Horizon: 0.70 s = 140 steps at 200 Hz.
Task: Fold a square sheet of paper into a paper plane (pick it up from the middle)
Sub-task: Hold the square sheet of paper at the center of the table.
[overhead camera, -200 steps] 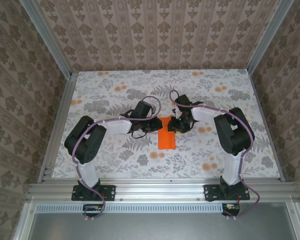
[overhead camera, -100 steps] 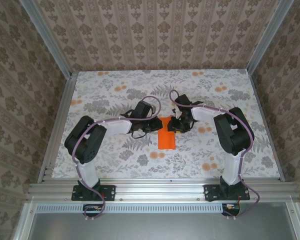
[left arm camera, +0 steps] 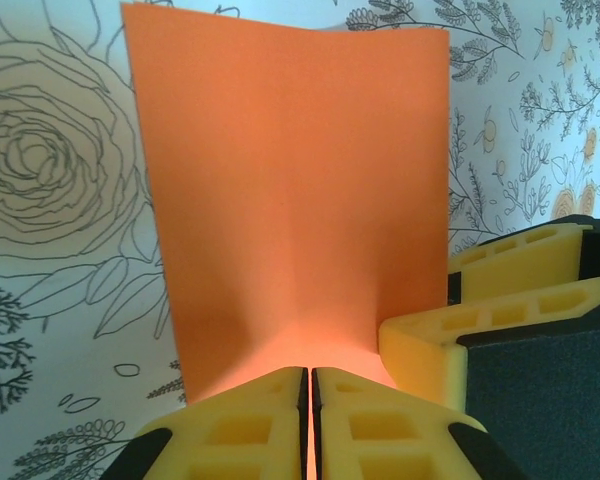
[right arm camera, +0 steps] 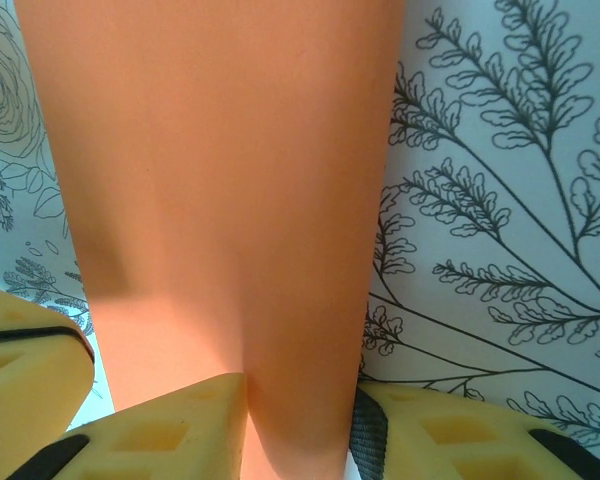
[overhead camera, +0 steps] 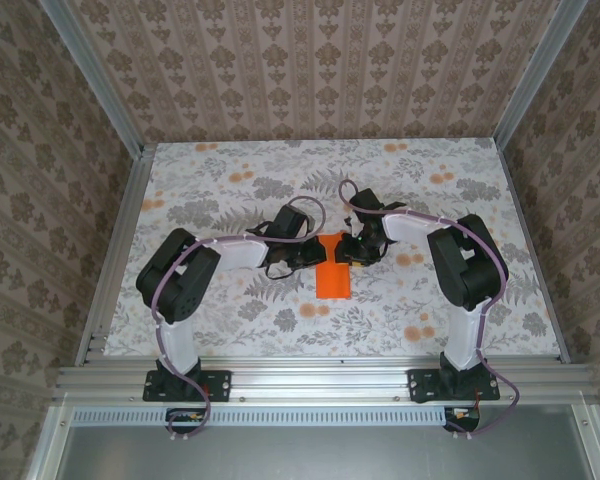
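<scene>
Two arms meet at the centre of the top view. There the square sheet of paper lies as a narrow orange strip on the floral table. My left gripper is at the strip's upper left edge and my right gripper at its upper right. In the left wrist view the sheet fills the middle of the frame. At the bottom edge the left gripper has its yellow jaws pressed together, with the paper beneath them. In the right wrist view the orange runs from top to bottom. The right gripper has its jaws apart, one finger on the paper at lower left and the other just beside its right edge. I judge a fold is in hand. I would let the right fingers pin the sheet flat and draw the left edge over slowly. I'd match the edges before pressing the crease, since thin paper skews or tears easily.
</scene>
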Tool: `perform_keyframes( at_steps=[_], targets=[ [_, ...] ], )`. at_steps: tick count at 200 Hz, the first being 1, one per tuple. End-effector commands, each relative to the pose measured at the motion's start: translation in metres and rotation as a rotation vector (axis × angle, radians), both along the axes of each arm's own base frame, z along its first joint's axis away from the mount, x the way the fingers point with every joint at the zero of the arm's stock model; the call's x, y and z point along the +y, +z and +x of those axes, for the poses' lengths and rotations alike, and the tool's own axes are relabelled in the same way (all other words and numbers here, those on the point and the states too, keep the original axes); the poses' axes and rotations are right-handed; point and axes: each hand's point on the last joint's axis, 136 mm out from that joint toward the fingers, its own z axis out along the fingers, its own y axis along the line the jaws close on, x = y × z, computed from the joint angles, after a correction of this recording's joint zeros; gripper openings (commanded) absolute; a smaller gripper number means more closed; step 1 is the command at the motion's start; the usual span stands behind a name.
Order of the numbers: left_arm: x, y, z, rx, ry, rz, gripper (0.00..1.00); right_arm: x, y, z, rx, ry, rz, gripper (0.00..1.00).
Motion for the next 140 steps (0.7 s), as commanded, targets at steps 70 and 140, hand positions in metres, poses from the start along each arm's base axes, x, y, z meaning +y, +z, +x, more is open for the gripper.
perform_keyframes(
  at_steps=[70, 140],
  targets=[
    [0.035, 0.018, 0.020, -0.084, 0.190, 0.026, 0.13, -0.042, -0.074, -0.033, 0.131, 0.027, -0.225, 0.39],
    [0.051, 0.014, 0.022, -0.075, 0.252, 0.024, 0.13, -0.044, -0.077, -0.034, 0.129, 0.042, -0.241, 0.39]
  ],
)
